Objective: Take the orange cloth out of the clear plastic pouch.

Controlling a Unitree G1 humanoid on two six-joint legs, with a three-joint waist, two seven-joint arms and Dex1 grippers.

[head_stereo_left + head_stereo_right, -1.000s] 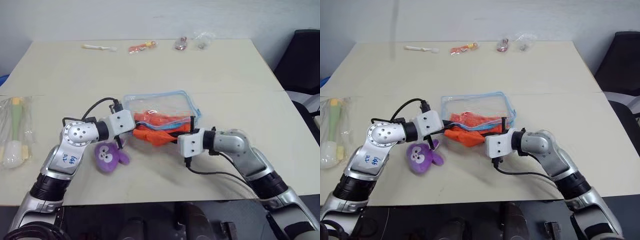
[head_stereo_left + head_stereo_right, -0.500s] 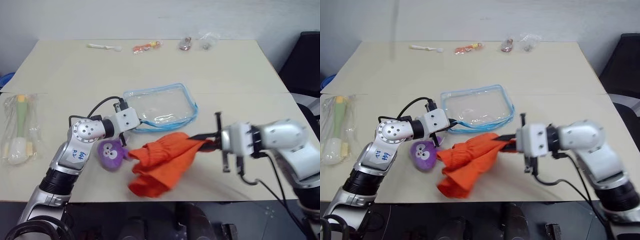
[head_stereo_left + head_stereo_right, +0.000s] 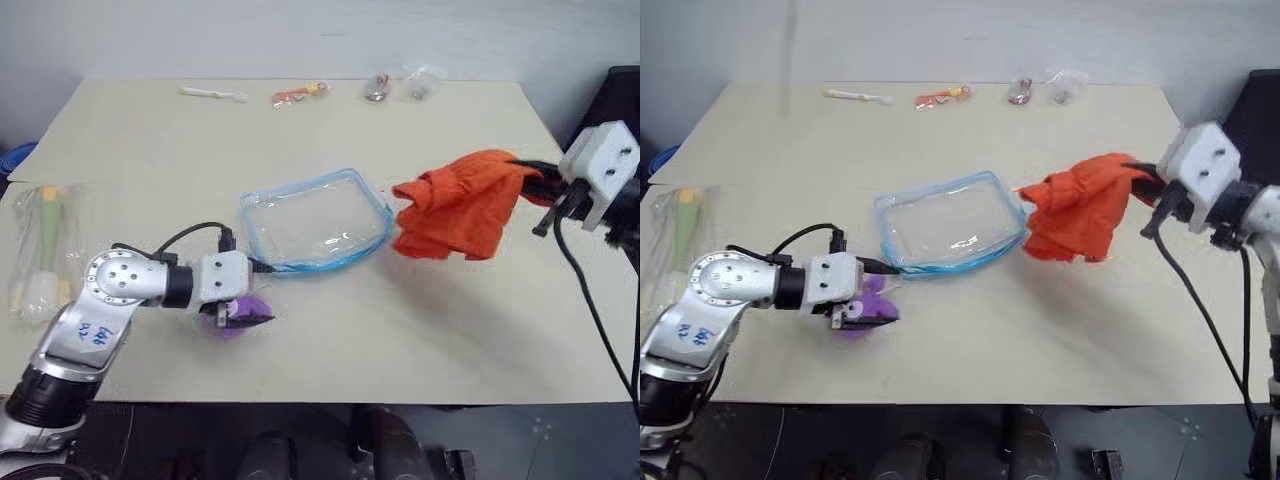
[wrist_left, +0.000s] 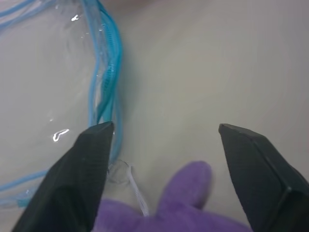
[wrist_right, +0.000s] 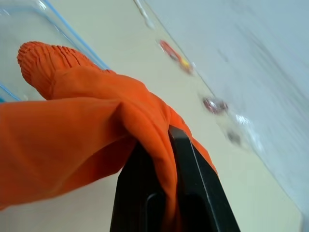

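Cloth first: I see the orange cloth [image 3: 460, 203] hanging clear of the table [image 3: 420, 330], bunched and pinched between the clenched fingers of the right gripper [image 5: 166, 159] out toward the right edge. The clear plastic pouch [image 3: 315, 222] lies flat and empty mid-table, just left of the dangling cloth (their edges look close, though I cannot tell if they touch). My left gripper [image 4: 164, 140] sits with jaws spread wide, gripping nothing, over the purple plush bunny [image 4: 183, 203] beside the pouch's blue zipper trim [image 4: 108, 72].
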